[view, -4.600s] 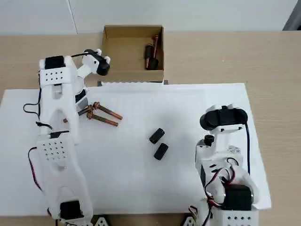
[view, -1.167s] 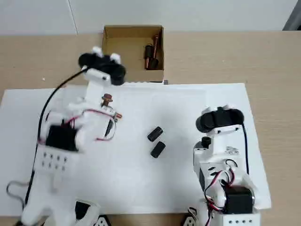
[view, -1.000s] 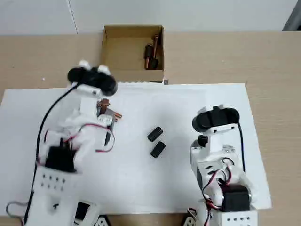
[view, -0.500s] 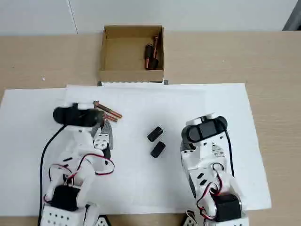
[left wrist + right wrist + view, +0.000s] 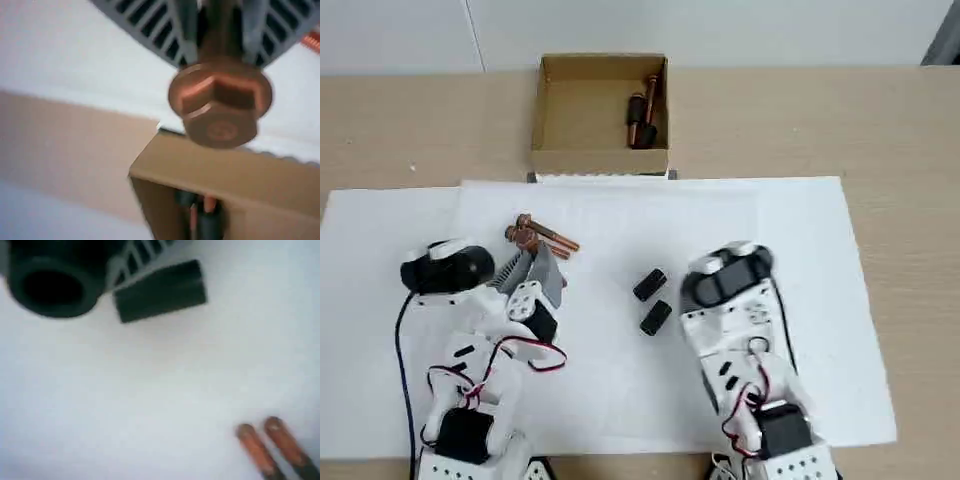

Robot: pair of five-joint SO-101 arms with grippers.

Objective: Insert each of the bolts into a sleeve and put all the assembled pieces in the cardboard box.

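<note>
One open brown cardboard box (image 5: pixel 578 112), bolt-and-sleeve pieces (image 5: pixel 640 108) inside too crowded to count. Outside it, three copper hex-head bolts (image 5: pixel 556 239) and three short black cylindrical sleeves (image 5: pixel 651 284).

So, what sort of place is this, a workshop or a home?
Probably a robotics lab or test bench, though I cannot be sure. A left arm and a right arm sit at a wooden table covered by a white sheet, with a cardboard box holding parts.
</note>
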